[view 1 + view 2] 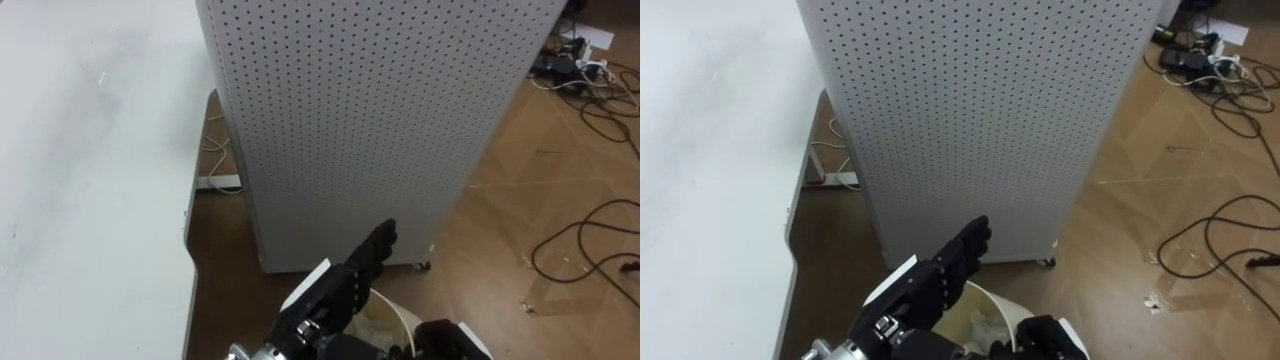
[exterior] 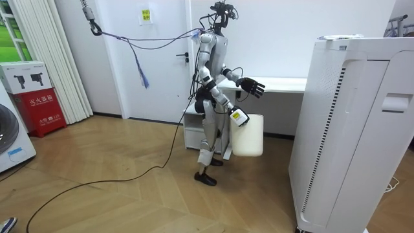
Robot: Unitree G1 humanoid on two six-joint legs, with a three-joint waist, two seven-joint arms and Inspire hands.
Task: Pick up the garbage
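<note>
A white waste bin hangs low in front of me, with pale crumpled garbage inside it. My right hand is curled on its rim at the bottom of the eye views. In the room view that hand carries the bin beside my leg. My left hand reaches forward above the bin, fingers straight and holding nothing, pointing at a perforated white cabinet. The room view has this hand raised at waist height.
A white table lies along my left, and the perforated cabinet on castors stands right ahead. Dark cables trail over the wooden floor to the right, with a power strip further back. A tall white appliance stands at the room view's right.
</note>
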